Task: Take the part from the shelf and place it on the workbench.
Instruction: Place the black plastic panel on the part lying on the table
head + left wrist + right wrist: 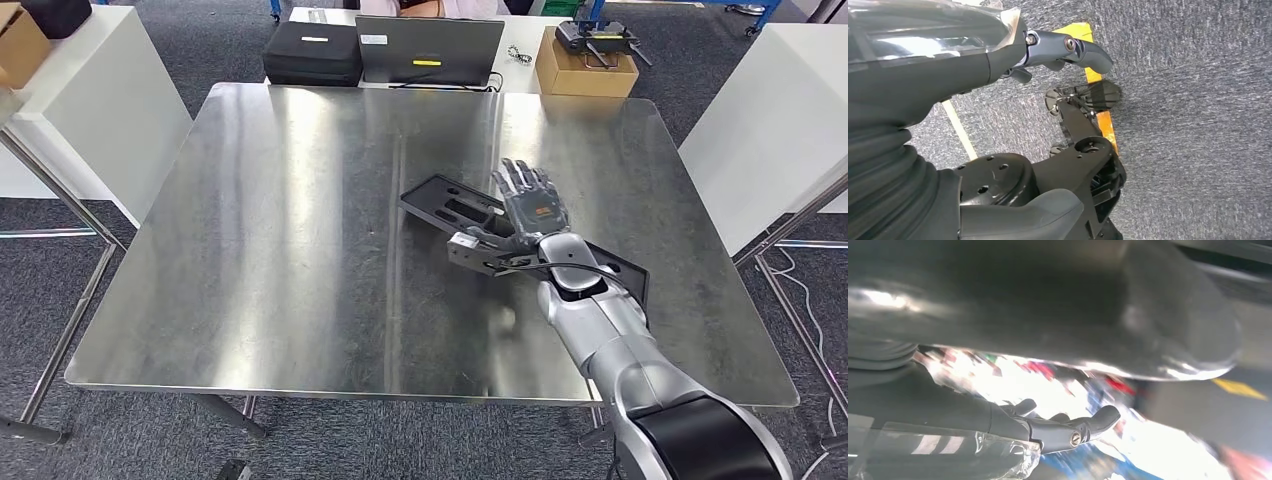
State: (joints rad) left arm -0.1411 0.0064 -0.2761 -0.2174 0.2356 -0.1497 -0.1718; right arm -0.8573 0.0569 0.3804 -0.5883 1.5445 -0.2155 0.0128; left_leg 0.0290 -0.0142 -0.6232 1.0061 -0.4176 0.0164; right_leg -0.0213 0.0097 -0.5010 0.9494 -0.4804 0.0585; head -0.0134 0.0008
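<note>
Right hand [528, 205] is over the steel workbench [300, 250], palm down, fingers [520, 178] stretched out flat and spread, pointing away from the robot. It is moving in the air above the part [455, 205], a flat black plate w/ slots cut in it. Part runs diagonally under the hand: one end sticks out past the thumb side, toward the table's middle, the other end comes out beneath the wrist and forearm on the robot's side. Thumb [490, 237] is over the part's near edge, not hooked under it; can't tell if it rests against the plate. The hand isn't holding the plate; fingers themselves aren't curled round anything. Part looks flat on the workbench, not lifted.

Right wrist view is blurred: fingers show against a bright glare, w/ the thumb big and dark close above. No detail of the part there.

Left hand [1068, 50] hangs over grey carpet [1188, 125] w/ yellow floor tape [1100, 100]; thumb sticks out straight, nothing in it. Other fingers mostly out of sight, so how they lie is unclear.

Beyond the right hand's fingertips, past the workbench's far edge: a laptop [428, 50], a black case [312, 52] and a cardboard box [585, 70].
</note>
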